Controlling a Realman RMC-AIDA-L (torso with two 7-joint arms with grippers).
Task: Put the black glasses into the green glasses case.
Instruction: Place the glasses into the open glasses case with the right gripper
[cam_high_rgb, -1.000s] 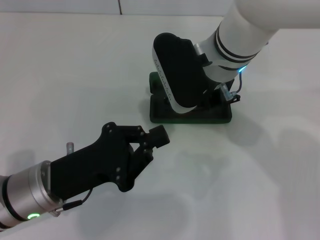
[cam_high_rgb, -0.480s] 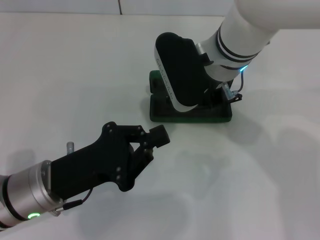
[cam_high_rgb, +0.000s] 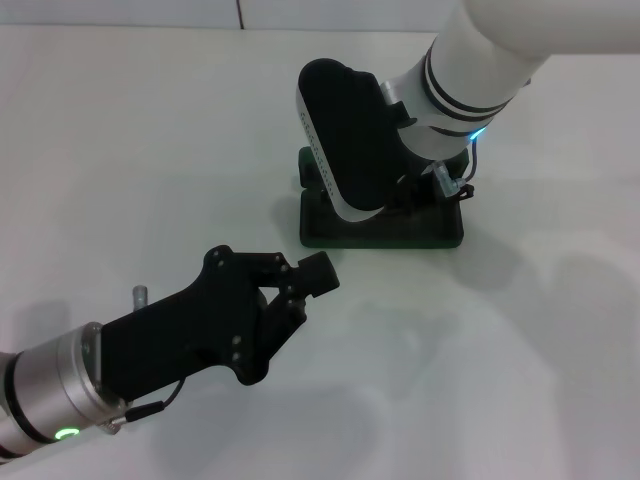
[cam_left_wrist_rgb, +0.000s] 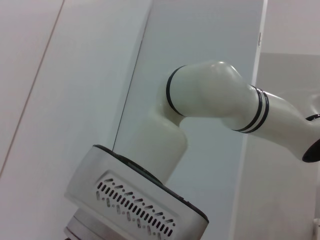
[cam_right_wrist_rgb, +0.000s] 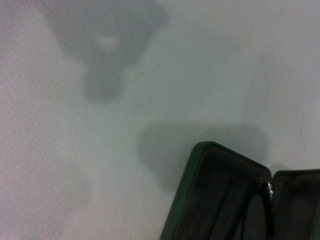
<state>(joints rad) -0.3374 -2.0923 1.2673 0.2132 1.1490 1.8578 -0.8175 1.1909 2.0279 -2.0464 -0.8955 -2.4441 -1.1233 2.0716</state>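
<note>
The right gripper (cam_high_rgb: 420, 190) is hanging low over the open green glasses case (cam_high_rgb: 440, 232); can't tell its grip. Black glasses are partly visible in the case, so probably placing; next, release cleanly. Left gripper (cam_high_rgb: 305, 285) is idling nearby, closed.

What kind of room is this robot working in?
Probably a lab or test bench: a plain white tabletop, bare pale wall panels, and only a dark green hard glasses case set out.
</note>
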